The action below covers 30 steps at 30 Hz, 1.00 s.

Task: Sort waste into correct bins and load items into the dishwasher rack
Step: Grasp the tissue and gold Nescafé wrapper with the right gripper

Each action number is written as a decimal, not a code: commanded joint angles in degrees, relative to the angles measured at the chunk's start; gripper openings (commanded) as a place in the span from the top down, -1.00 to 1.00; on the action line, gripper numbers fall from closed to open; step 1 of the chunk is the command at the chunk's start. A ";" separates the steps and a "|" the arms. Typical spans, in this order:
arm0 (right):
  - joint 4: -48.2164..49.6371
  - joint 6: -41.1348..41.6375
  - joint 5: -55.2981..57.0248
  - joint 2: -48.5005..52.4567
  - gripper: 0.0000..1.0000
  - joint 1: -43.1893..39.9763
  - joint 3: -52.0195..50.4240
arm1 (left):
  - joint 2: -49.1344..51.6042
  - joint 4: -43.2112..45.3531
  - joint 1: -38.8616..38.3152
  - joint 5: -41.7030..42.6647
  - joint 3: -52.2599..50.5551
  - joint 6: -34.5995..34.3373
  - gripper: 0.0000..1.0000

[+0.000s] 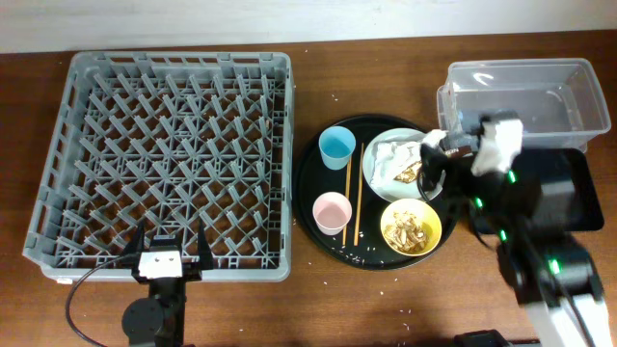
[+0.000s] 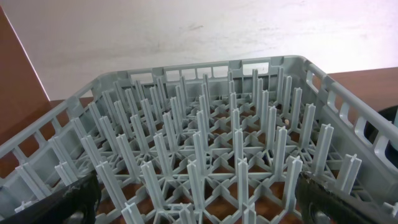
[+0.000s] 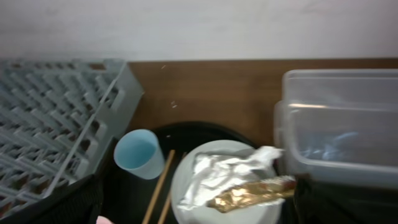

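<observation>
The white plate (image 1: 384, 170) on the round black tray (image 1: 310, 183) holds the crumpled napkin (image 1: 393, 154) and the brown-gold wrapper (image 1: 409, 173). My right gripper (image 1: 431, 166) hovers open at the plate's right edge. In the right wrist view its fingers (image 3: 199, 205) straddle the napkin (image 3: 217, 171) and wrapper (image 3: 249, 194) from above, touching neither. The yellow bowl (image 1: 411, 227) holds brown scraps. The blue cup (image 1: 337, 146), pink cup (image 1: 332, 211) and chopsticks (image 1: 359, 193) lie on the tray. My left gripper (image 1: 172, 253) is open and empty over the grey rack's (image 1: 164, 159) front edge.
The clear tub (image 1: 525, 92) stands at the back right, and the shallow black tray (image 1: 564, 183) lies in front of it, partly under my right arm. A few rice grains (image 1: 405, 310) lie on the table by the round tray.
</observation>
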 commanded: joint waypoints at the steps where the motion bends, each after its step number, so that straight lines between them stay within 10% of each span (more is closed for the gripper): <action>1: 1.79 0.15 -8.74 9.09 -0.97 -0.22 2.14 | -0.46 -0.11 0.15 -0.39 -0.35 0.92 -0.98; 5: 4.59 1.95 -9.64 20.37 -0.93 -0.17 2.16 | -0.46 -0.11 0.13 -0.39 -0.35 0.92 -0.99; 14: 4.52 42.38 19.96 36.26 -0.97 3.30 2.14 | -0.46 -0.11 0.15 -0.39 -0.35 0.92 -0.98; 25: 12.26 45.66 21.70 47.21 -0.97 3.61 2.16 | -0.46 -0.11 0.15 -0.39 -0.35 0.92 -0.98; 30: 13.25 45.66 21.57 48.92 -0.27 3.61 2.16 | -0.46 -0.11 0.15 -0.39 -0.35 0.92 -0.98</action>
